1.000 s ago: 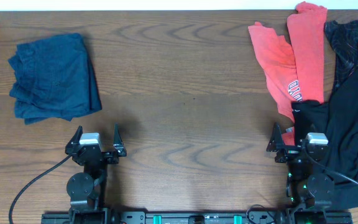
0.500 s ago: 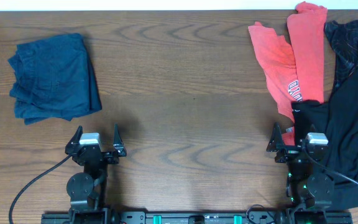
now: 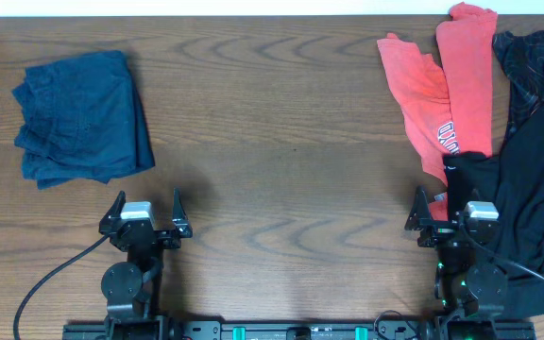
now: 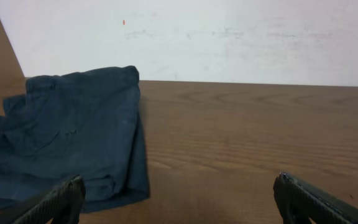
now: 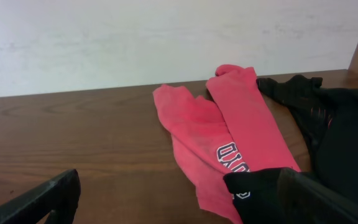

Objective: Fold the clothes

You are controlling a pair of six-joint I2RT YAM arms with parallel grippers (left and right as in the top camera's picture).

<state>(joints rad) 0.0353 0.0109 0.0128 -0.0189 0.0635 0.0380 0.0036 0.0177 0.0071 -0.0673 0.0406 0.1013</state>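
**Coral-red T-shirt (image 3: 447, 85) dead ahead of the right gripper (image 3: 450, 203)**

Long axis runs straight away from that claw, near end tucked under the black garment (image 3: 536, 170) at the table's (image 3: 281, 142) far right; both claws gape wide, holding nothing; left gripper (image 3: 147, 200) faces the navy-blue garment (image 3: 83, 118), well apart; right arm's reach, I'd say.
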